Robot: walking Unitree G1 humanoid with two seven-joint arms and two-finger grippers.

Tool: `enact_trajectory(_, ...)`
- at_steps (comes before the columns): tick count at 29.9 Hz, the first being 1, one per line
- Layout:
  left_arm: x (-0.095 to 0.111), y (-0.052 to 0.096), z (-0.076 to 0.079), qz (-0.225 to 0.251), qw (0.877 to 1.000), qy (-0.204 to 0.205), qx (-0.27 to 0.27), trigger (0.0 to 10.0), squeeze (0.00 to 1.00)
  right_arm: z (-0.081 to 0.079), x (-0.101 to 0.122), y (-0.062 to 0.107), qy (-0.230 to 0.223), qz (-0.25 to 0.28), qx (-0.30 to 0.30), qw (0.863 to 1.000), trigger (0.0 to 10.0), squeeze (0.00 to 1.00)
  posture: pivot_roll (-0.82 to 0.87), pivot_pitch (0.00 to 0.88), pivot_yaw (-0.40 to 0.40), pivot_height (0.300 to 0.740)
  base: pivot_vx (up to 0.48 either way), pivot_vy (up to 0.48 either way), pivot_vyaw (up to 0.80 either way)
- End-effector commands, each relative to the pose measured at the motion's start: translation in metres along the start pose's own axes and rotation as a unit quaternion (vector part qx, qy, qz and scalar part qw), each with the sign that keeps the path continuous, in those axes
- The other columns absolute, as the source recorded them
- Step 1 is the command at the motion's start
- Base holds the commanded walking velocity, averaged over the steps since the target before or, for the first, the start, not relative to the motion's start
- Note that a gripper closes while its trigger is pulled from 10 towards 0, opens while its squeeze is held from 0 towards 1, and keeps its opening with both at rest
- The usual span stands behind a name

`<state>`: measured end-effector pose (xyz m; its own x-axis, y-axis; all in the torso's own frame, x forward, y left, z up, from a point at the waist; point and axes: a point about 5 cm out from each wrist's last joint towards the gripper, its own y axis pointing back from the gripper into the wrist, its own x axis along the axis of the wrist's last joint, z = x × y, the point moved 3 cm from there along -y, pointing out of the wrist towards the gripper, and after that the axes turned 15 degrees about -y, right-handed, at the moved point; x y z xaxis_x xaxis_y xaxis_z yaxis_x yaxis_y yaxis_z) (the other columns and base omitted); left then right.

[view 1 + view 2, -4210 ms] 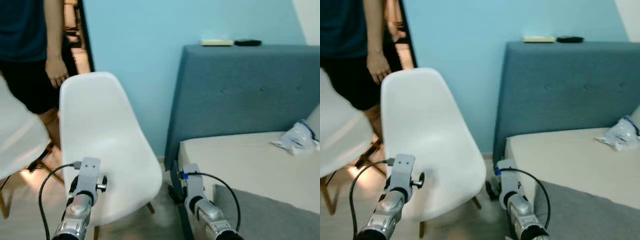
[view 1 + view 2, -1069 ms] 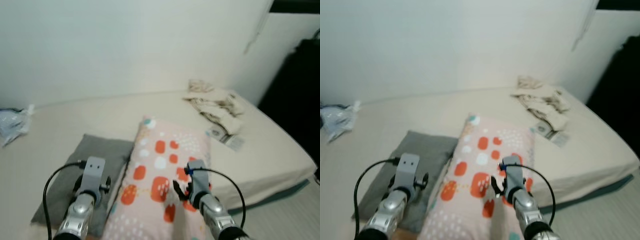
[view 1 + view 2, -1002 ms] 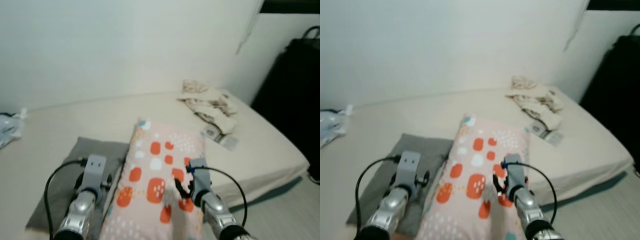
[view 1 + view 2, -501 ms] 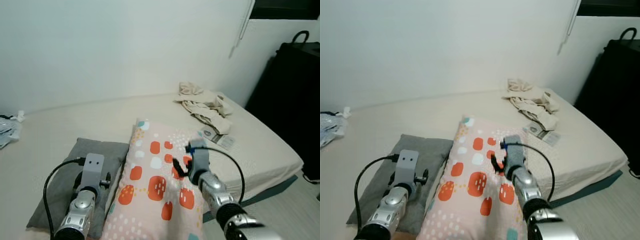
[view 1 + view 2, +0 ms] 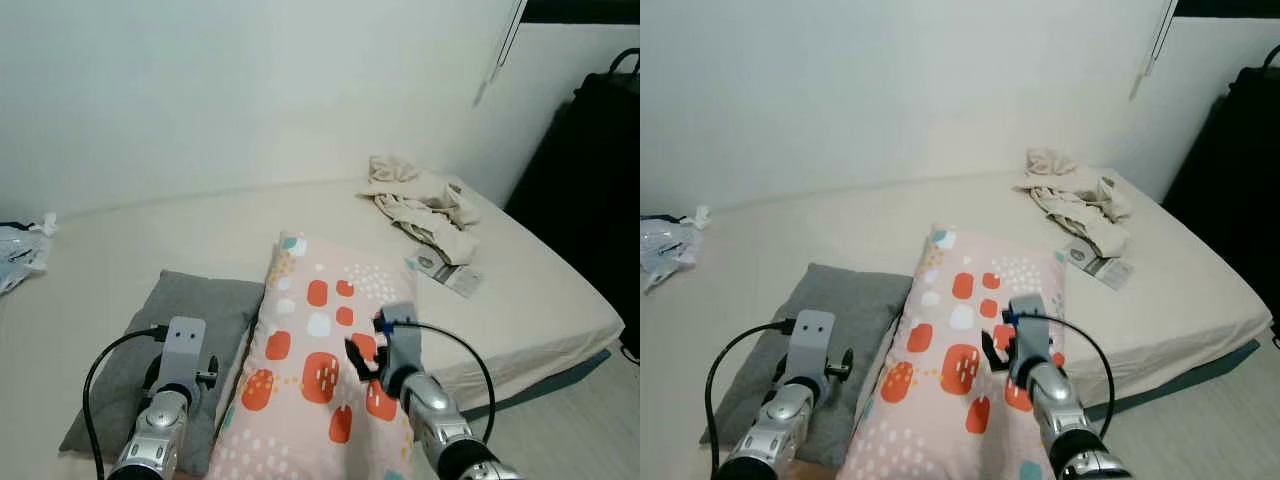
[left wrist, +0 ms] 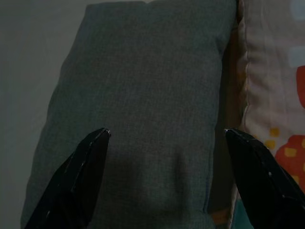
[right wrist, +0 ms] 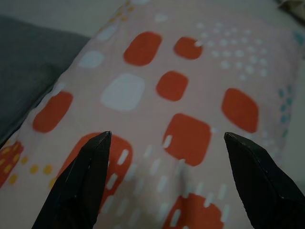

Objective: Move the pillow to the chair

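A soft rectangular patterned pillow lies lengthwise on the bed, its pale pink cover printed with rounded orange-red squares, white blocks, small white dots and a few teal and yellow specks. Pressed along its left edge sits a flatter grey pillow of coarse woven fabric; the two touch along one seam. The bed is covered by a smooth cream sheet that runs back to a plain white wall.

The right end effector hovers just above the middle of the patterned pillow, its two tapered black fingers spread wide and released, gripping nothing. The left end effector hangs over the grey pillow, likewise open, with its fingers splayed to either side of the textile and the pink cover's edge showing beside one of them. Both silver forearms carry a looping black cable.

Toward the far right corner of the bed a crumpled heap of beige clothes lies loose, and just beside it a flat printed packet. At the far left edge of the bed is a crinkled clear plastic bag. A tall black shape stands beyond the bed on the right; what it is cannot be told
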<state>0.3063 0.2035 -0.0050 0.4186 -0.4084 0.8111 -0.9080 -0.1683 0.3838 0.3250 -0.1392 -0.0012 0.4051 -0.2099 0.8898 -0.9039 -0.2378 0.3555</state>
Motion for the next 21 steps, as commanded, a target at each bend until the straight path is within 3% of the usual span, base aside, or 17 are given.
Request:
enact_trajectory(1, -0.007, 0.001, -0.006, -0.011, 1.0, -0.005, 0.009, 10.0, 0.0, -0.002, 0.005, 0.001, -0.004, 0.018, 0.007, 1.0, 10.0, 0.0, -0.01, 0.007, -0.044, 0.74, 0.0, 0.0, 0.0)
enact_trajectory(3, -0.006, 0.0, -0.008, -0.009, 1.0, -0.007, 0.01, 10.0, 0.0, -0.007, 0.01, 0.001, -0.008, 0.034, 0.027, 0.999, 10.0, 0.0, -0.01, 0.02, -0.039, 0.74, 0.0, 0.0, 0.0)
enact_trajectory(4, -0.003, -0.001, -0.008, -0.004, 1.0, -0.005, 0.008, 10.0, 0.0, -0.021, 0.032, 0.0, -0.02, 0.094, 0.067, 0.993, 10.0, 0.0, -0.01, 0.03, -0.035, 0.74, 0.0, 0.0, 0.0)
enact_trajectory(6, -0.001, -0.001, -0.006, 0.0, 1.0, -0.008, 0.005, 10.0, 0.0, -0.023, 0.041, -0.002, -0.022, 0.113, 0.069, 0.991, 10.0, 0.0, -0.01, 0.032, -0.035, 0.74, 0.0, 0.0, 0.0)
enact_trajectory(12, 0.0, 0.002, 0.001, 0.008, 1.0, -0.024, -0.01, 10.0, 0.0, -0.008, 0.032, -0.006, -0.012, 0.081, -0.004, 0.997, 10.0, 0.0, 0.02, 0.034, -0.033, 0.74, 0.0, 0.0, 0.0)
enact_trajectory(16, -0.004, 0.005, 0.0, 0.011, 1.0, -0.006, -0.014, 10.0, 0.0, -0.007, 0.037, -0.005, -0.046, 0.105, -0.021, 0.993, 10.0, 0.0, 0.0, 0.041, -0.026, 0.74, 0.0, 0.0, 0.0)
enact_trajectory(18, -0.005, 0.006, 0.0, 0.008, 1.0, -0.007, -0.012, 10.0, 0.0, -0.005, 0.028, -0.004, -0.039, 0.084, -0.022, 0.995, 10.0, 0.0, 0.0, 0.045, -0.031, 0.74, 0.0, 0.0, 0.0)
enact_trajectory(19, -0.003, 0.005, -0.001, 0.012, 1.0, -0.028, 0.001, 10.0, 0.0, -0.001, 0.004, 0.0, -0.006, 0.025, -0.03, 0.999, 10.0, 0.0, 0.01, 0.042, -0.036, 0.74, 0.0, 0.0, 0.0)
enact_trajectory(21, 0.007, 0.004, -0.003, 0.03, 0.999, -0.036, 0.011, 10.0, 0.0, 0.007, -0.02, 0.004, 0.05, -0.051, -0.052, 0.996, 10.0, 0.0, 0.02, 0.039, -0.047, 0.74, 0.0, 0.0, 0.0)
